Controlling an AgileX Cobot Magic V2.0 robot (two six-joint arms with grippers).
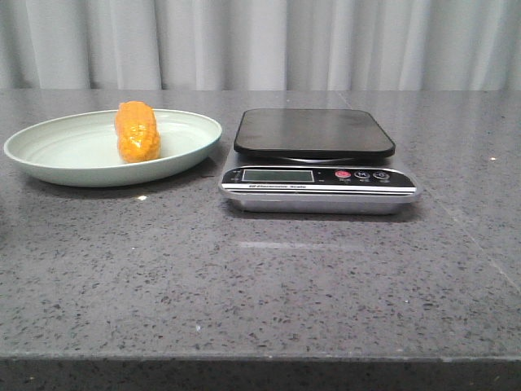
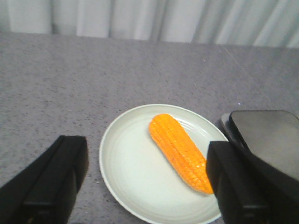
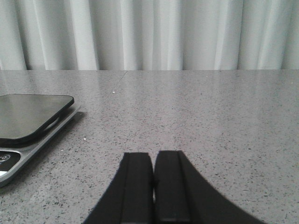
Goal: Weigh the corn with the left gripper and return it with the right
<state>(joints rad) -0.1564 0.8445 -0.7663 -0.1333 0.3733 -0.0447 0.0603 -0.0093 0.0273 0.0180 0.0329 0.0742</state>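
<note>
Your left hand point(image 2: 147, 186) hangs spread short of the plate point(image 1: 49, 159), fingers not yet over the corn point(image 1: 136, 130) lying there. The scale point(image 1: 317, 163) waits just beside. Your right hand point(image 3: 153, 186) rests pressed together, empty, near the scale.

Backdrop: you face a pale grey-white curtain point(image 1: 269, 41) hanging in vertical folds across the whole rear.
Worktop: your worktop point(image 1: 260, 285) is dark grey speckled stone, polished, with a thick front edge.
Seams: you can see 1 thin joint line running diagonally at the right side.
Light: soft and even; faint glints show on the stone.
</note>
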